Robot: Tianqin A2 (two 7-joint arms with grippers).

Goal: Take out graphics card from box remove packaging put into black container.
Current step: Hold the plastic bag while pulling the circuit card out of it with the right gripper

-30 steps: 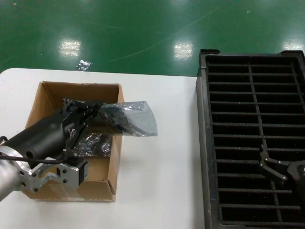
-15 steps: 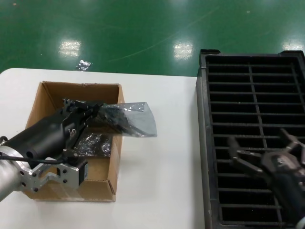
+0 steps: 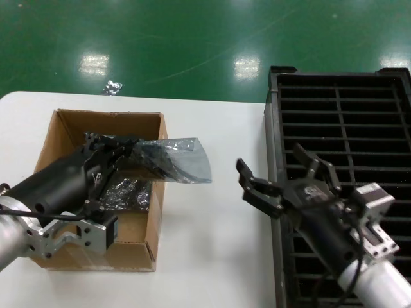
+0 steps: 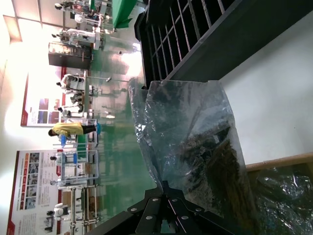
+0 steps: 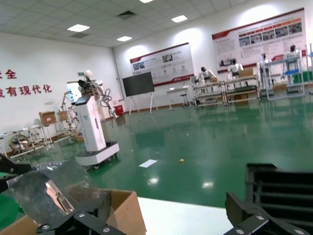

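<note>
The right gripper (image 3: pixel 277 174) had advanced from over the black container (image 3: pixel 340 115) toward the bag, fingers spread. The left gripper (image 3: pixel 126 149) stayed clamped on the crinkled translucent packaging (image 3: pixel 183 160) holding the graphics card (image 3: pixel 156 158) above the corrugated box (image 3: pixel 64 131) on the white table (image 3: pixel 212 256).

Bare table (image 3: pixel 212 237) lies between box (image 3: pixel 149 247) and black container (image 3: pixel 282 128); the packaging (image 3: pixel 183 160) overhangs it, right pincer (image 3: pixel 279 176) alongside.

One cardboard box (image 3: pixel 64 138), left of frame. Two anti-static bags: one held up (image 3: pixel 176 159), one in the box (image 3: pixel 128 192). One black slotted tray (image 3: pixel 347 128), right. Two grippers: left (image 3: pixel 131 149), right (image 3: pixel 282 176).
</note>
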